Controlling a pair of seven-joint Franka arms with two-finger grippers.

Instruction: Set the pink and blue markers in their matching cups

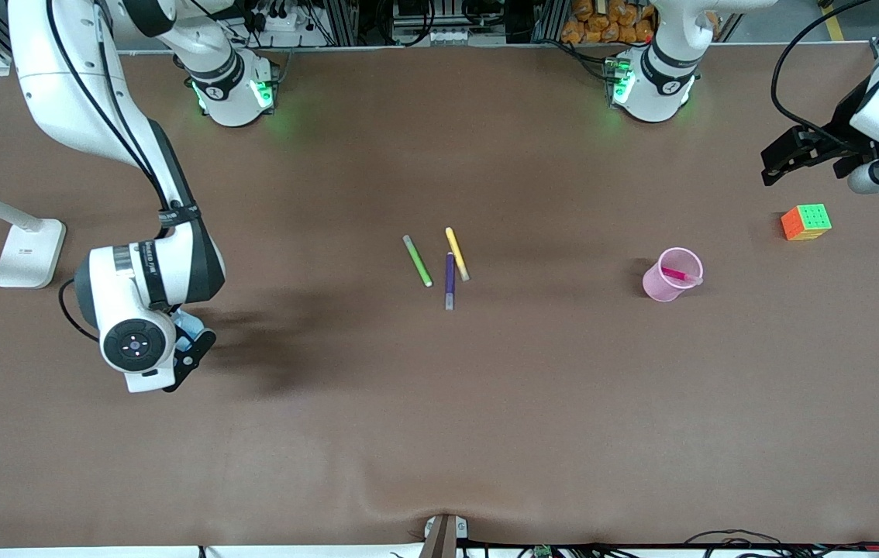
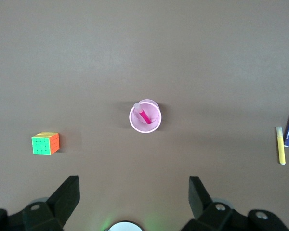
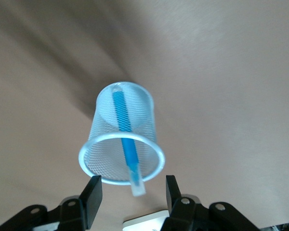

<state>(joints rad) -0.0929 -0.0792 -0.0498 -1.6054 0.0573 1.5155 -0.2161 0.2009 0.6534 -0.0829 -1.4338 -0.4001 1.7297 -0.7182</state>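
Observation:
The light blue mesh-walled cup (image 3: 94, 144) stands upright near the right arm's end of the table, and the blue marker (image 3: 123, 120) leans inside it. My right gripper (image 3: 132, 185) hovers just above the cup, open. The marker's pale cap pokes up between the fingers and touches neither. In the front view only a sliver of the blue cup (image 1: 186, 320) shows under the right gripper (image 1: 190, 353). The pink cup (image 1: 664, 283) holds the pink marker (image 1: 678, 274) toward the left arm's end. My left gripper (image 1: 777, 167) waits open and empty, high above the table, looking down on the pink cup (image 2: 133, 120) and the pink marker (image 2: 144, 115).
A green marker (image 1: 417, 261), a yellow marker (image 1: 456, 253) and a dark purple marker (image 1: 449, 280) lie together mid-table. A colourful cube (image 1: 806, 222) sits below the left gripper. A white lamp base (image 1: 29, 252) stands at the right arm's end.

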